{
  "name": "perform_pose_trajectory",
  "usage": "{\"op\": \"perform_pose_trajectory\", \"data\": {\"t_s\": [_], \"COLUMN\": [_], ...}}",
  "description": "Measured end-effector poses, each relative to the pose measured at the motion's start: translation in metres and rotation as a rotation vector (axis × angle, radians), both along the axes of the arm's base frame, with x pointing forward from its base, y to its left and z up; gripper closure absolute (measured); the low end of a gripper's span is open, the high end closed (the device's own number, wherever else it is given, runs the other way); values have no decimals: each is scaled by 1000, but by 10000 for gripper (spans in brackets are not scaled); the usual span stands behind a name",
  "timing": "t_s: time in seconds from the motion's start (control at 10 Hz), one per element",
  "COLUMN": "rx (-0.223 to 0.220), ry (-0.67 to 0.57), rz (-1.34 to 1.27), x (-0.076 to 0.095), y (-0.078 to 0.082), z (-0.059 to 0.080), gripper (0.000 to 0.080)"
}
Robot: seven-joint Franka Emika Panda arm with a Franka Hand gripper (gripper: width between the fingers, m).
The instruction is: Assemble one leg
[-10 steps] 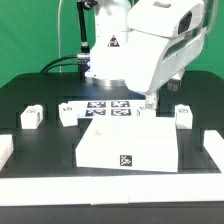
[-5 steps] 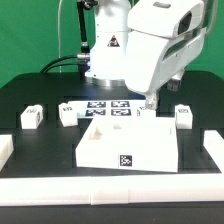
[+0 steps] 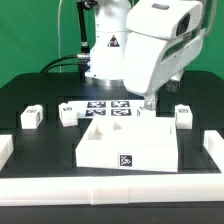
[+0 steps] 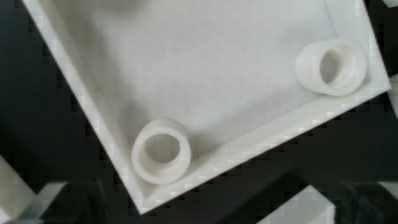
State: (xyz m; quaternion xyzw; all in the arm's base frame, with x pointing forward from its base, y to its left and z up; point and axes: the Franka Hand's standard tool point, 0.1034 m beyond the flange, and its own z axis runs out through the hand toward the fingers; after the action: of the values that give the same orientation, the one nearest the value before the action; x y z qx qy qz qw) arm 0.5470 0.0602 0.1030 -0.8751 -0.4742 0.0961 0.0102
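Gripper [image 3: 148, 103] over 1 panel [image 3: 130, 146]; 4 legs [image 3: 32, 116] [image 3: 68, 114] [image 3: 183, 116].

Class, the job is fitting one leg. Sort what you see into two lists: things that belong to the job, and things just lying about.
Belongs to the job:
- legs, four small tagged blocks, the others at and
- panel with round sockets

Just lying about:
- marker board
- long white bars at the table's edges
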Motion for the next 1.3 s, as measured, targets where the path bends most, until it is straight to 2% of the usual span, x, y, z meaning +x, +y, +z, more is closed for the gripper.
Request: {"op": "perform_pose_trajectory", "data": {"t_s": [0.1,0.2,0.3,0.5,0.6,1.1,1.2,1.3], "rx": [53,98,141,149,159,155,157,159], "ry": [-44,-85,-142,-193,-133,-133,-138,-139], "rz": [81,174,278,330,300,324,351,364], "x": [-11,-29,-46,-73,-83,-79,-86,-101], "y": [-11,-27,-42,-56,-62,-59,-61,-65], "z": [-6,-15,-31,-52,-59,-57,-61,-68], "gripper": [150,150,150,150,150,150,150,150]}}
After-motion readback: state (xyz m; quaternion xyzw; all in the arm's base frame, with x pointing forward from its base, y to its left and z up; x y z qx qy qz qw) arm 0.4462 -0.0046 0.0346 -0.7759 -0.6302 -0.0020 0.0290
